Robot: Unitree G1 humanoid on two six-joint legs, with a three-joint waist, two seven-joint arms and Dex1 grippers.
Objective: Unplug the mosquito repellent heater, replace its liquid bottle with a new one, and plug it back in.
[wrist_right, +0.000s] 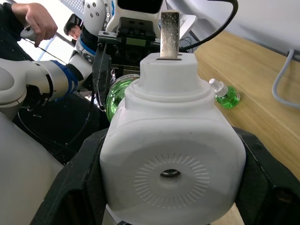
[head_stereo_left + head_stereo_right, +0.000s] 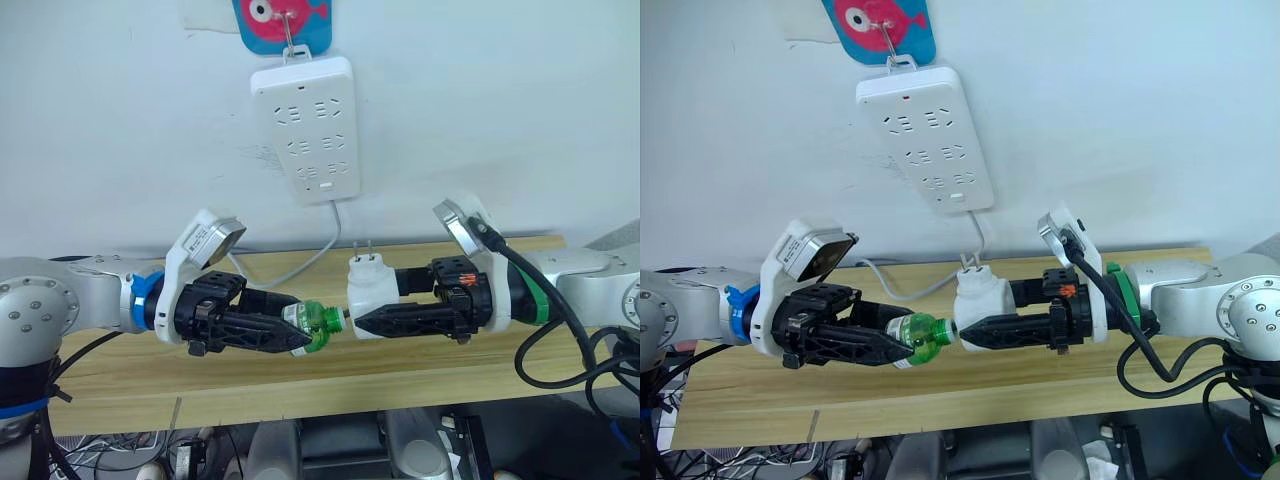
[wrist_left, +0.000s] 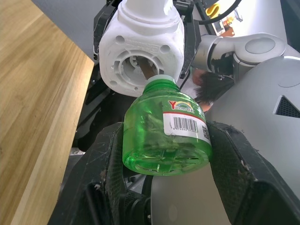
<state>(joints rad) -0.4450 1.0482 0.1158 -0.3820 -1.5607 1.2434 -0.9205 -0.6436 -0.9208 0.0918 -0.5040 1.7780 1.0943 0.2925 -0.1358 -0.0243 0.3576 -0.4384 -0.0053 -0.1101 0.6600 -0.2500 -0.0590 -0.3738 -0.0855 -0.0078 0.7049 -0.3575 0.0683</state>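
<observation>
The heater (image 2: 366,291) is already out of the power strip (image 2: 305,127) on the wall. The right hand (image 2: 362,320) pinches it from both sides and holds it in the air above the tabletop (image 2: 300,370), with its two prongs pointing up.

The left hand (image 2: 298,335) pinches a green bottle (image 2: 318,322) by its fat end. The bottle's neck points right, at the round hole in the heater's bottom, and sits just at that hole. A thin dark wick (image 3: 146,70) reaches from the neck into the hole.

A second small green bottle (image 1: 225,95) with a white cap lies on the tabletop on the far side. This looks like the new one, not yet used. So the bottle in the left hand is likely the old one, coming out of the heater.

What is left, I think: get the old bottle free, put it down, take the cap off the new one, fit it in the heater, and plug the heater back in.

Both arms reach in from the sides and meet in the middle, hands pointing at each other.
</observation>
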